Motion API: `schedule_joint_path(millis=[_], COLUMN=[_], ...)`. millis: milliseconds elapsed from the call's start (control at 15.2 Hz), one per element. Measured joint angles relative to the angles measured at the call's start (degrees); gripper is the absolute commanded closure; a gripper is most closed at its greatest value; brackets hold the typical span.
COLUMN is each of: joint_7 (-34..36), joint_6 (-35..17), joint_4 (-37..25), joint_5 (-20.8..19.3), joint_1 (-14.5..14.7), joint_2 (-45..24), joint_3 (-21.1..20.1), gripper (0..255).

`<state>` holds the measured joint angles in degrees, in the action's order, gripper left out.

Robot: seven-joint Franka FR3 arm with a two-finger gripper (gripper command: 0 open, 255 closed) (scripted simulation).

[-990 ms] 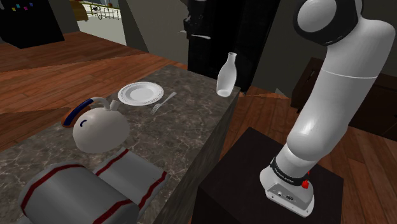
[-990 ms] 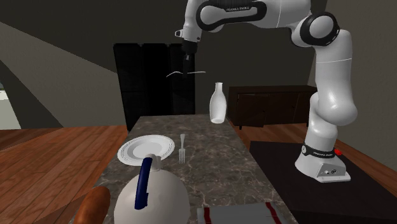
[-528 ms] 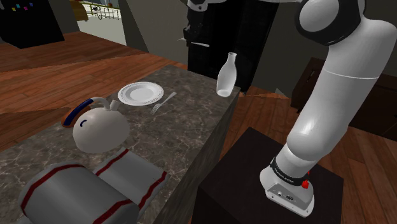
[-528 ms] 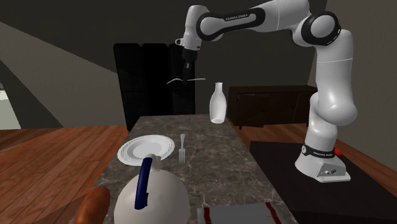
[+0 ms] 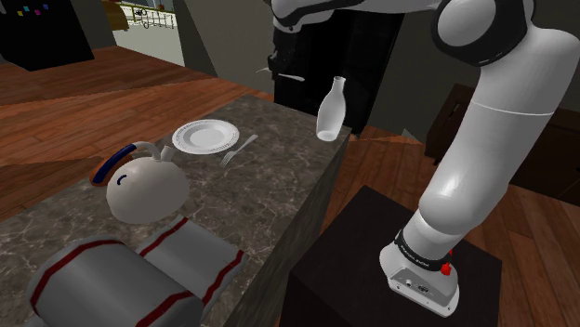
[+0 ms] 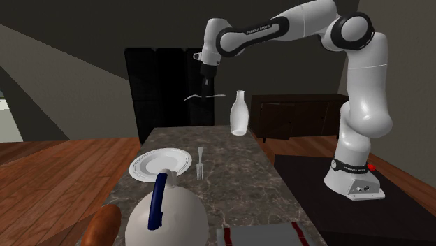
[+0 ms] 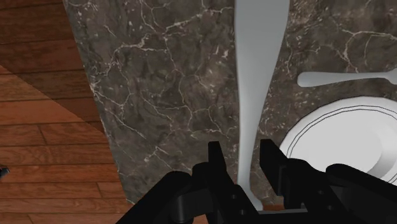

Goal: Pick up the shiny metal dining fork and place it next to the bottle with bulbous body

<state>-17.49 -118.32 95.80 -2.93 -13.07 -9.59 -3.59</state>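
My black gripper point(image 6: 204, 93) hangs in the air above the far end of the marble counter point(image 6: 237, 164), shut on a slim silvery fork point(image 6: 213, 96) that lies level across its fingers. In the wrist view the fork's shaft point(image 7: 257, 76) runs straight out from between the two clasping fingers of the gripper point(image 7: 245, 159). From the shoulder view the gripper point(image 5: 277, 72) and fork point(image 5: 291, 77) sit just left of the white bulbous bottle point(image 5: 331, 110), higher than its body. The bottle point(image 6: 239, 113) stands upright at the counter's far corner.
A second fork point(image 5: 239, 149) lies on the counter beside a white plate point(image 5: 205, 137). Nearer the camera stand a white kettle with a blue handle point(image 5: 144, 186) and a grey red-striped towel point(image 5: 121, 279). A black cabinet point(image 6: 168, 91) stands behind the counter. The counter edge drops to wooden floor point(image 5: 372, 158).
The gripper has come down steadily with the fork still clasped, from well above the bottle's top toward its neck height. Nothing on the counter has moved.
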Motion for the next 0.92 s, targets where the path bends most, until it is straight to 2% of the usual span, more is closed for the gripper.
schedule_joint_path(millis=[924], joint_7=[0.6], joint_6=[-10.2], joint_4=[8.1], joint_5=[-0.5], joint_1=[0.0], joint_2=[-2.1], joint_3=[0.1], gripper=[255])
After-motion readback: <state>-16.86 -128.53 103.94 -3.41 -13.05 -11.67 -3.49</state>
